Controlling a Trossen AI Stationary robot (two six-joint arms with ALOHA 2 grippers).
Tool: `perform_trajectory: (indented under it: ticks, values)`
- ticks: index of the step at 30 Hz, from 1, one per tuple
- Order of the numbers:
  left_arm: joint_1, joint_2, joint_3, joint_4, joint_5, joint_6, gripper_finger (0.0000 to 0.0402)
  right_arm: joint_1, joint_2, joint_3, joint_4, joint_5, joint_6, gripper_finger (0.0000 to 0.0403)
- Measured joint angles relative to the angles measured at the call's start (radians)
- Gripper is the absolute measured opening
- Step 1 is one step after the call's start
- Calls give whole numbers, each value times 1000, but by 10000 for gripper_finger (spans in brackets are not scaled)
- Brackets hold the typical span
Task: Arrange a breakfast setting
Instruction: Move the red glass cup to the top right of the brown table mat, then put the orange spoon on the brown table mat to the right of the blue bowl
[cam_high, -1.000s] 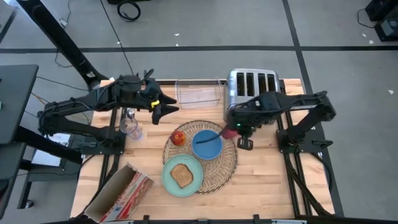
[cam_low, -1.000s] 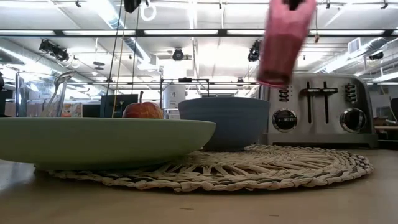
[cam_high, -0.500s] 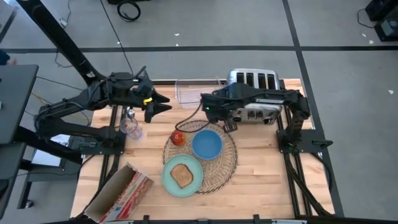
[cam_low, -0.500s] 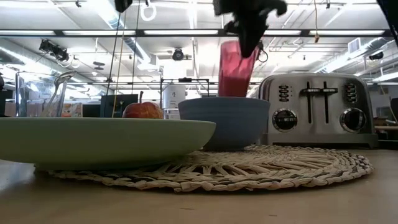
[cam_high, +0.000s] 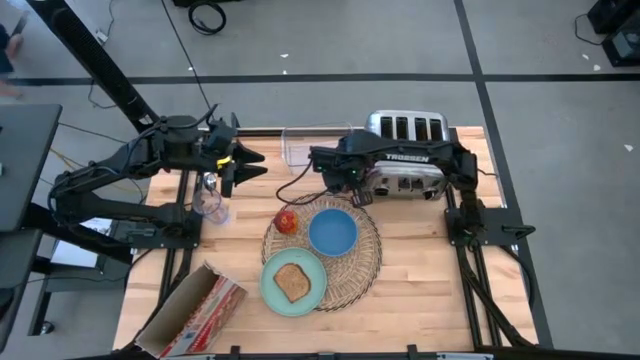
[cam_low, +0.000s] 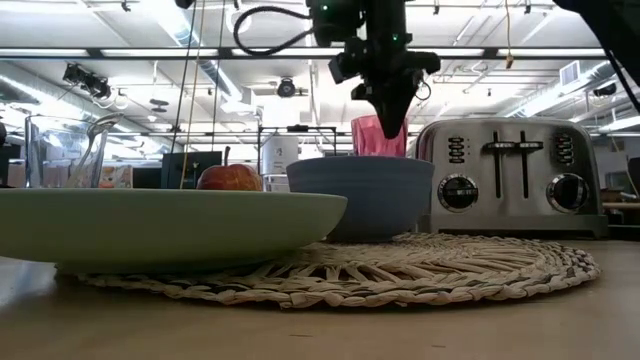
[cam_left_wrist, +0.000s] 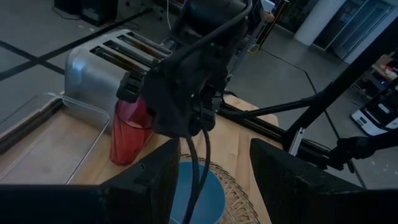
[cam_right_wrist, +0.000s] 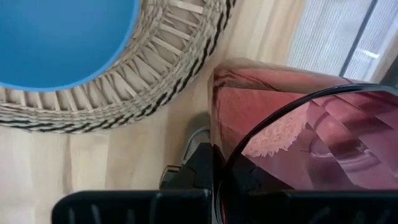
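Observation:
The round wicker placemat (cam_high: 362, 268) lies mid-table and carries the blue bowl (cam_high: 333, 232) and part of the mint-green plate (cam_high: 268, 292) with the toast slice (cam_high: 292, 283). The red apple (cam_high: 287, 220) sits at the mat's left edge. My right gripper (cam_high: 350, 190) reaches across the toaster and is shut on the translucent pink cup (cam_left_wrist: 127, 134), which is upright just beyond the mat's far edge and behind the bowl in the low view (cam_low: 378, 135). My left gripper (cam_high: 245, 165) hangs open and empty at the far left. The orange-handled utensil does not show. My right gripper holds the cup by its rim (cam_right_wrist: 219, 163), with one finger (cam_right_wrist: 198, 167) outside the wall and the other inside. The fingers come from above, pointing down. The cup is upright below them. The bowl hides its base, so I cannot tell whether it stands on the table.
The chrome toaster (cam_high: 405, 135) stands at the far right, under my right arm. The clear plastic bin (cam_high: 320, 150) is just left of it, close to the cup. A clear glass (cam_high: 210, 205) and a cardboard box (cam_high: 190, 305) are on the left side.
My right gripper has carried the pink cup from the mat's right side toward the table's left and far edge, then down behind the bowl, the tilted cup coming upright. My left gripper has drawn back toward the table's left edge.

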Motion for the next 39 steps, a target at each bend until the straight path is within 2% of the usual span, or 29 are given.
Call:
perform_trajectory:
  ticks: [8, 18, 32, 37, 39]
  values:
    - [0, 0, 0, 0, 0, 6, 203, -22, 4, -1, -8, -49, 38, 14]
    - [0, 0, 0, 0, 0, 9, 203, -32, 0, -89, 18, -43, 72, 23]
    - [16, 0, 0, -3, 0, -27, 204, -31, -41, -93, -15, -11, 81, 144]
    - [50, 0, 0, -57, -1, -50, 204, -28, -113, -93, -9, 13, 81, 178]
    - [68, 0, 9, -141, -1, -79, 204, -19, -151, -92, -6, 13, 97, 188]
